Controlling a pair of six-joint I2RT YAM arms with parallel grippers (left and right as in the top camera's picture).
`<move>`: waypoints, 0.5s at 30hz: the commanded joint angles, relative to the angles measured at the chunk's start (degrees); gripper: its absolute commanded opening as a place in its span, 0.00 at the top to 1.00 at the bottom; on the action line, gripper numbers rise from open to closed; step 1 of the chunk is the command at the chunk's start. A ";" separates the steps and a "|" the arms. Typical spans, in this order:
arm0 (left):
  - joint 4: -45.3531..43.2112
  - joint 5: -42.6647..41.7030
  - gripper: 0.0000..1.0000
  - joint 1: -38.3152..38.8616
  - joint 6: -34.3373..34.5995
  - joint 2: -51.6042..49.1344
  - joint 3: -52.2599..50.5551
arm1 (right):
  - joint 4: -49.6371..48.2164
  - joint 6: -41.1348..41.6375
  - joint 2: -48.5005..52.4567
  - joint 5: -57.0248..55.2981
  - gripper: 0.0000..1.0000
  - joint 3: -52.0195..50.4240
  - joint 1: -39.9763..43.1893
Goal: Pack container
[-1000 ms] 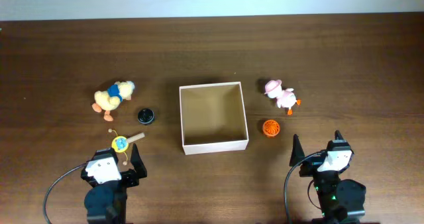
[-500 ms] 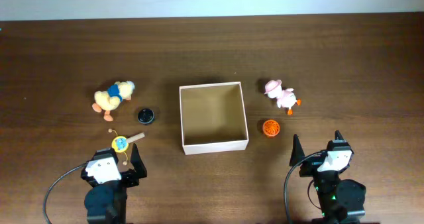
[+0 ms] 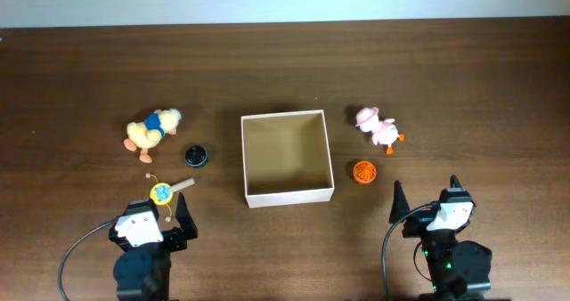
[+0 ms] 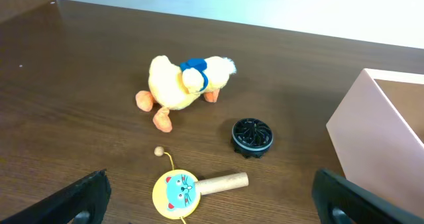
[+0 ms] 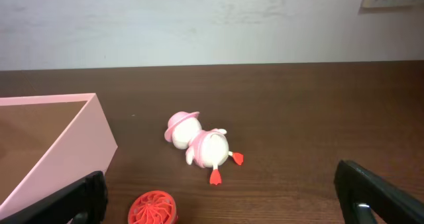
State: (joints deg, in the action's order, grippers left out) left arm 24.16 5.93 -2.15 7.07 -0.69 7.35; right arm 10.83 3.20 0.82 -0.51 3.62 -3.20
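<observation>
Left gripper (image 3: 151, 214): my jaws stand spread wide at the near edge of the table (image 3: 89, 69), gripping nothing and touching nothing.
Left fingers (image 4: 83, 197): only the dark tips show, one at each lower corner of my wrist view.
Ahead of my left jaws: a yellow cat-face rattle (image 4: 177, 191) lies closest (its wooden handle points toward the box), then a black wheel (image 4: 252, 136), with a yellow duck (image 4: 182, 85) beyond.
Right gripper (image 3: 426, 199): my jaws are just as wide apart and empty, clear of every toy.
Ahead of my right jaws: an orange wheel (image 5: 152, 207), and past it a pink duck (image 5: 202, 144) on its side.
Container (image 3: 288, 195): it sits mid-table between my two arms, open side up, with nothing inside.
</observation>
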 commanded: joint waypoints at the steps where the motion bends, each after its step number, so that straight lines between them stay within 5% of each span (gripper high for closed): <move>1: -0.15 -0.59 0.01 0.13 -0.72 0.35 -0.28 | -0.52 0.22 -0.63 0.50 0.01 -0.61 0.26; 11: -0.15 -0.59 0.01 0.13 -0.72 0.35 -0.31 | -0.22 0.70 -0.57 0.31 0.01 -0.61 0.26; 15: -0.17 -0.59 0.01 0.13 -0.72 0.35 -0.31 | -0.22 7.37 -0.42 0.09 0.01 -0.61 0.28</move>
State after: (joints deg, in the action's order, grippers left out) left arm 24.16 5.96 -2.15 7.07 -0.69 7.35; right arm 10.68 5.23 0.82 -0.51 3.62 -3.20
